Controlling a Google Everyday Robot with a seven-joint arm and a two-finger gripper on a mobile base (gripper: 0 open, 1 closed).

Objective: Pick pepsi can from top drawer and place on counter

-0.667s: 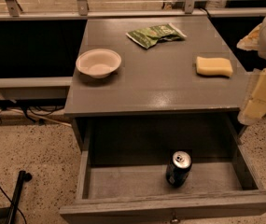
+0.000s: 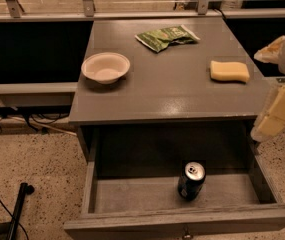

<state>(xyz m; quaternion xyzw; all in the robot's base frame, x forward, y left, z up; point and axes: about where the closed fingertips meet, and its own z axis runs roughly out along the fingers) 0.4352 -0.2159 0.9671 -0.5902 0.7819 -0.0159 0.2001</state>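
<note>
Dark blue with a silver top, the pepsi can (image 2: 191, 180) stands upright on the floor of the open top drawer (image 2: 132, 196), at about five o'clock in the view, so it is not yet picked. The tool (image 2: 271, 120) hangs at three o'clock beside the tabletop's (image 2: 172, 91) right edge, well apart from the can. It is open. Reaching, grasping, lifting and placing are all left to do.
</note>
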